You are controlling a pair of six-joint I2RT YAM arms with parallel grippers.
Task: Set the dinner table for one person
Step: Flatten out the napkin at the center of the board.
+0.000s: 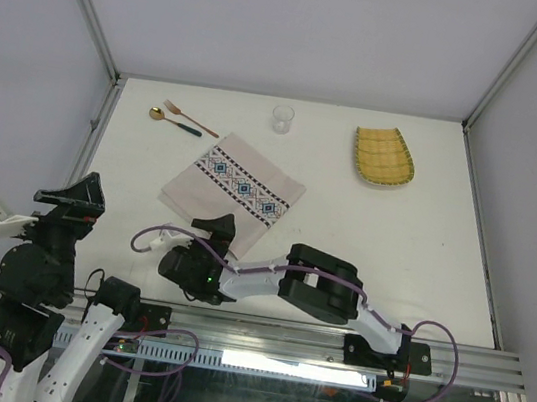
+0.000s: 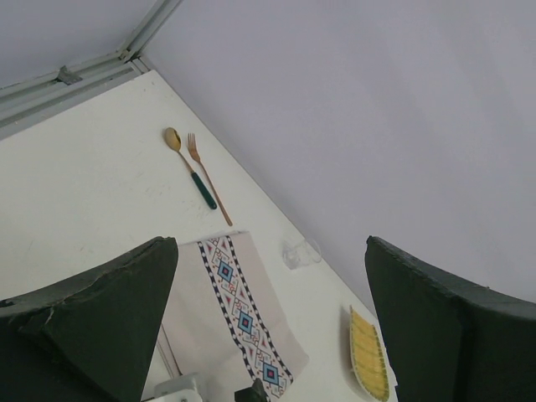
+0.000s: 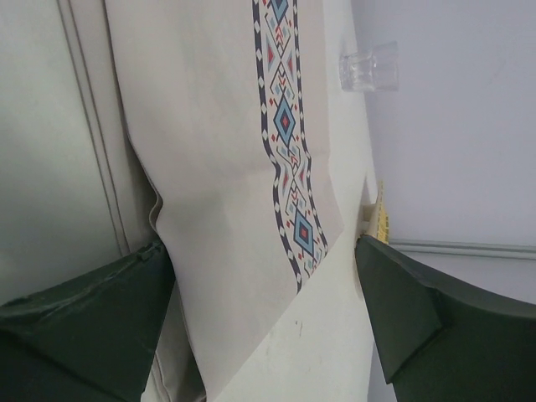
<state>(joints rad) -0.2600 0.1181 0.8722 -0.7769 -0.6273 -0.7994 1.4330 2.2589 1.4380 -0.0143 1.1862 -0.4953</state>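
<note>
Where pale grey walls close in on three sides, the white counter [image 1: 402, 251] is seen filling the floor of the enclosure, with a metal rail [image 1: 328, 343] along its near edge. Across its far part, a gold spoon [image 1: 157, 115] with a dark green handle and a copper fork [image 1: 182, 113] are laid side by side at the left. A placemat [image 1: 233, 188] with a blue-and-red patterned band is spread askew nearer the middle. A clear glass [image 1: 282, 118] is stood upright beyond it, and a yellow ribbed dish [image 1: 384, 157] is set at the right.

The left arm [image 1: 35, 272] is raised at the near left, its jaws spread wide on nothing. The right arm [image 1: 321, 288] is stretched low towards the left, its jaws parted wide at the placemat's near corner; contact cannot be told. That corner shows just right of the jaws from above, and the dish is cut to a sliver in the right wrist view.
</note>
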